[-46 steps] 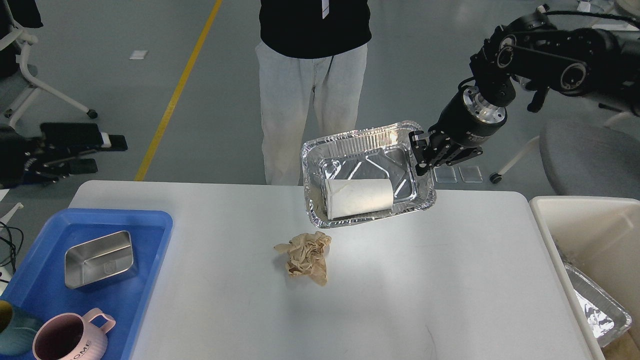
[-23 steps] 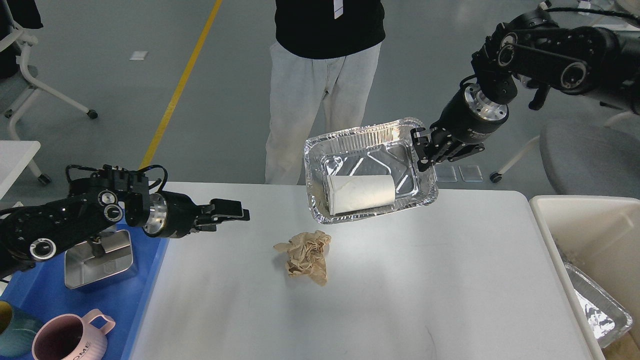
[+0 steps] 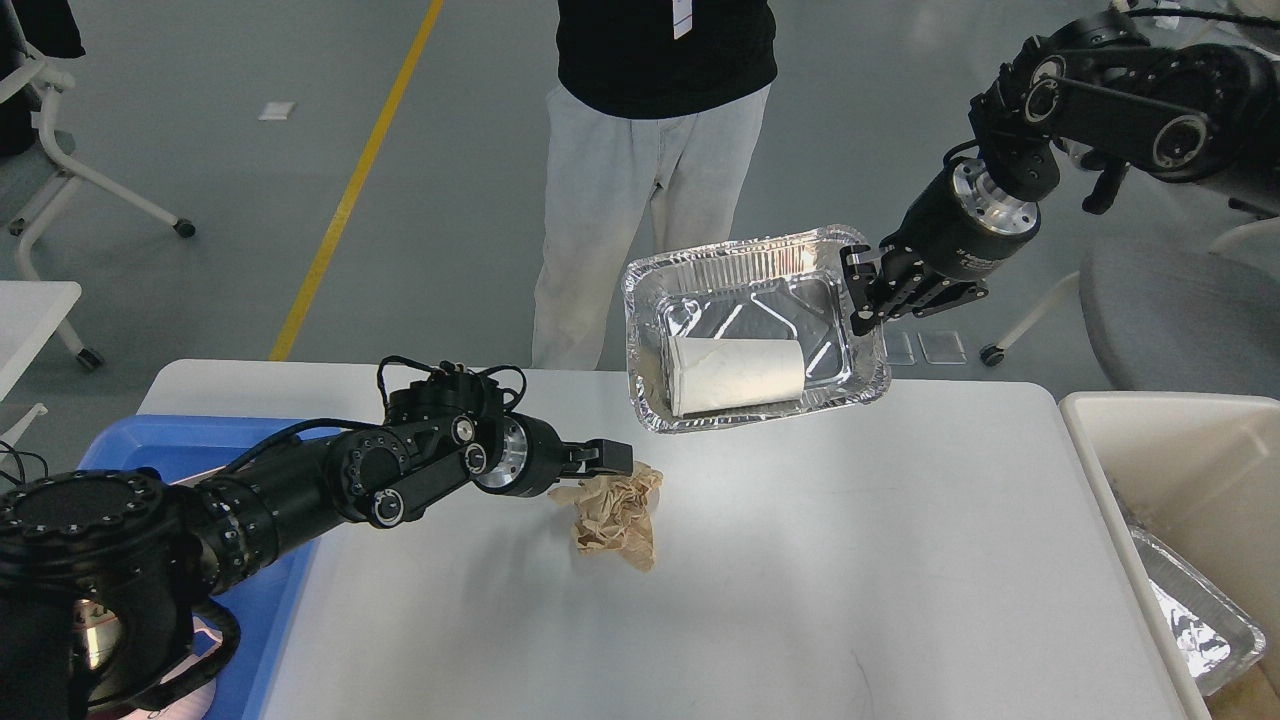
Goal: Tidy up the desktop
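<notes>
Across the smooth, glossy white rectangular desktop (image 3: pixel 800 560), below both arms: a crumpled brown paper wad (image 3: pixel 615 515), touched by the left gripper (image 3: pixel 612 458), jaw state impossible to tell. Above the far edge: a crinkled rectangular aluminium foil tray (image 3: pixel 752 328) with a white paper cylinder (image 3: pixel 738 372) inside, its right rim clamped by the right gripper (image 3: pixel 866 296).
</notes>
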`<state>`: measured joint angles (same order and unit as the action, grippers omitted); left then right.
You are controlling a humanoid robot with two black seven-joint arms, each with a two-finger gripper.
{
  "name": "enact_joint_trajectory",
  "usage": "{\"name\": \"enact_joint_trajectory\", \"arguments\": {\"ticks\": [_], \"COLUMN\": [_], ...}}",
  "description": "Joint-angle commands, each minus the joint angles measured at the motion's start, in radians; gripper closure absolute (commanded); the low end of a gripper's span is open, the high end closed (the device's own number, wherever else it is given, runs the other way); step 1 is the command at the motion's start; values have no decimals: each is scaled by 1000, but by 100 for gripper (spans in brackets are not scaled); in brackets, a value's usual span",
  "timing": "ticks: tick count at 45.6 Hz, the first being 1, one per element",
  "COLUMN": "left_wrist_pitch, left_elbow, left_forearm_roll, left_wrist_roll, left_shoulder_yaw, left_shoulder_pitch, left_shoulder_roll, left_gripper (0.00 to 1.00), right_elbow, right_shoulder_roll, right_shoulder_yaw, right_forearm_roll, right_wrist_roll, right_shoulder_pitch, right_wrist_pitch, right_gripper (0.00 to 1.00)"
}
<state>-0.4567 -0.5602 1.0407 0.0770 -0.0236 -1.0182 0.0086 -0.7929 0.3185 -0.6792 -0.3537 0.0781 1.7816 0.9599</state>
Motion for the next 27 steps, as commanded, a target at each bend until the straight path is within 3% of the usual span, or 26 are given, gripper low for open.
{"name": "enact_joint_trajectory", "arguments": {"ticks": [1, 20, 23, 27], "left_wrist_pitch": [3, 99, 102, 92], "left_elbow": [69, 134, 137, 137], "left_forearm_roll": [-1, 1, 1, 1], "left_wrist_roll": [1, 4, 3, 4], "left_shoulder_yaw": [45, 206, 217, 223], "left_shoulder_pitch": [-2, 4, 7, 10], "left_shoulder_roll": [-61, -131, -136, -136], "left_gripper": [3, 5, 8, 21], "right_elbow": [0, -2, -3, -2], "right_shoulder_roll": [7, 10, 8, 10], "right_shoulder_yaw": [0, 0, 0, 0], "right_forearm_roll": [-1, -8, -8, -8], "right_wrist_roll": [0, 0, 0, 0], "right_shoulder_pitch": [-1, 1, 1, -1], "right_wrist_pitch": [0, 0, 0, 0], "right_gripper": [100, 100, 100, 100]}}
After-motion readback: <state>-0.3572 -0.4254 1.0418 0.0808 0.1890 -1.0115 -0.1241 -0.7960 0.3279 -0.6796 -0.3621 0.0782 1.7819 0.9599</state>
